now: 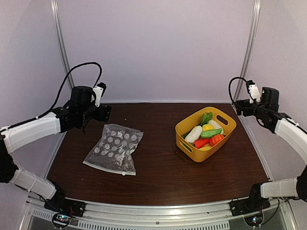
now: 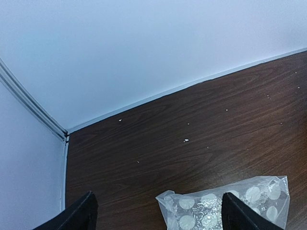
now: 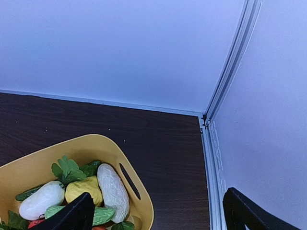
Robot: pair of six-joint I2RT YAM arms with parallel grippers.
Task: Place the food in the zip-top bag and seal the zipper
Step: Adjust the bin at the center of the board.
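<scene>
In yellow basket (image 1: 220,143): food (image 1: 204,133) piled; zip-top bag (image 1: 114,147) flat on table (image 1: 158,177); left hand (image 2: 156,213), right hand (image 3: 158,211) apart.

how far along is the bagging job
Done: nothing; the small plastic toy vegetables all sit in the yellow plastic basket. In hand: nothing; left gripper and right gripper are open, empty. Left: fill the clear dotted zip-top bag, lying flat, then seal its zipper.

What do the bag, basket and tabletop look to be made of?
Zip-top bag: thin clear plastic film, glossy; crinkles and glints. Yellow basket: rigid plastic, smooth, satin; moulded handle slot. Table: dark wood grain, probably laminate; faint sheen.
</scene>
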